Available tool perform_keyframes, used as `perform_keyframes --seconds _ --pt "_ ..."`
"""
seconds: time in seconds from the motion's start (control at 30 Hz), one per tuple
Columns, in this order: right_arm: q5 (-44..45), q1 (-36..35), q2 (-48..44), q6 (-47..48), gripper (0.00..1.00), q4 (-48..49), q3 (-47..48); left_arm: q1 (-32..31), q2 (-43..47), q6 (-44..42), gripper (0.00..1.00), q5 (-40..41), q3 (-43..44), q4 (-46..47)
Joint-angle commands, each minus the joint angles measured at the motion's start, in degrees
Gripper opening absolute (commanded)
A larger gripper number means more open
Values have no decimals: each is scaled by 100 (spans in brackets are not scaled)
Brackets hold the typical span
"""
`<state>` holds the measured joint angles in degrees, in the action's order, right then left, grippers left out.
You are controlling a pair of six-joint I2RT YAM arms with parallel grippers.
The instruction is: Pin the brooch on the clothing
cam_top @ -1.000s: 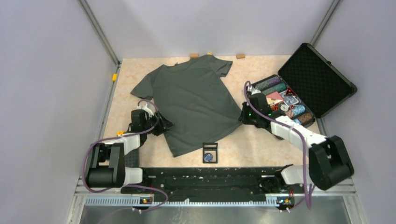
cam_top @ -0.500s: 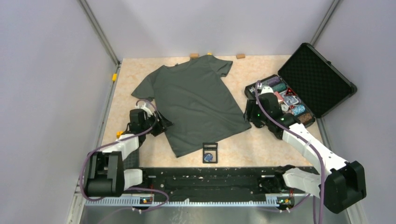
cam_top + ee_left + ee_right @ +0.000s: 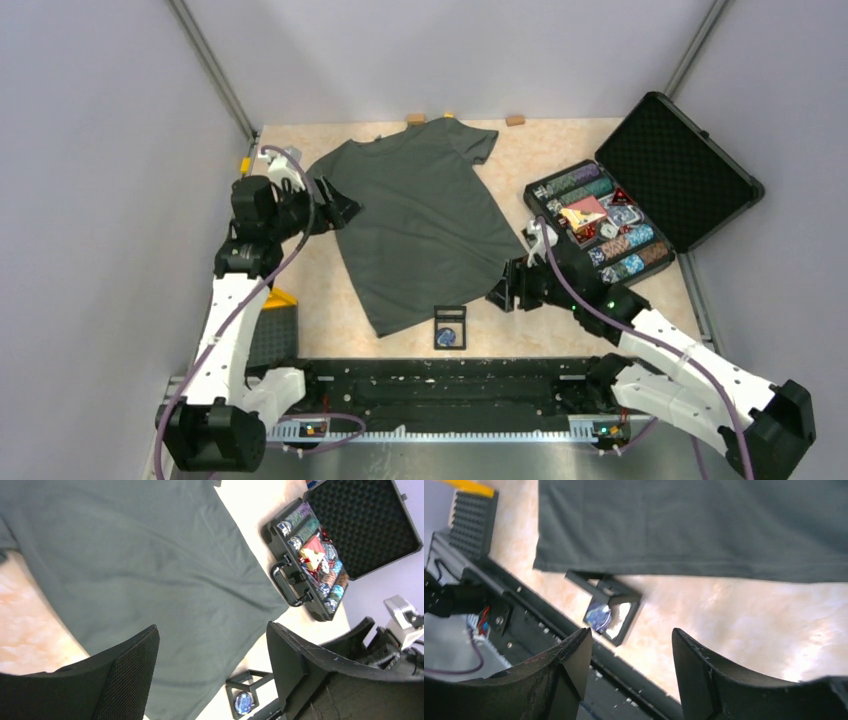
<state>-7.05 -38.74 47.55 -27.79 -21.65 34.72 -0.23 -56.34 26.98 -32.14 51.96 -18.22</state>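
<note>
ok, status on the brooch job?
Left gripper open, empty. Right gripper open, empty. Brooch in black frame, off T-shirt hem. Nothing blocking.

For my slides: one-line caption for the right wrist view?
Open right pincer aims at the brooch in its small black frame, beside the grey-green T-shirt.

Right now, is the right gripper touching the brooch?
Apart. The top external view shows bare table between the right gripper and the brooch, which sits in its small black frame.
</note>
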Motion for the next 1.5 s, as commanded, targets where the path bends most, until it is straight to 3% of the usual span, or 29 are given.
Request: perform_keyframes --seconds 0.0,0.1,0.23,0.47,0.87,1.2,1.47 --pt "-69 -673 -344 -947 60 478 -494 -20 -253 -1030 82 527 804 -1269" --pt "609 -1570 -359 -1335 59 624 -645 -13 -287 -1239 82 865 520 -984" --pt "2296 -2926 -235 -1909 59 530 -461 -15 -215 -1404 81 1176 193 -970" --pt "3092 -3870 1252 -1928 62 518 143 -17 25 -1439 81 1298 -84 -767" --pt "3014 -3976 3328 -1282 67 516 1236 -12 10 -1521 82 1423 -32 -876" --pt "3360 -3978 4431 -1323 67 -11 1927 -14 -35 -1529 84 1435 -33 -894" --pt "3605 -3982 4678 -1465 67 -249 2059 -13 -106 -1521 84 1368 -33 -897"
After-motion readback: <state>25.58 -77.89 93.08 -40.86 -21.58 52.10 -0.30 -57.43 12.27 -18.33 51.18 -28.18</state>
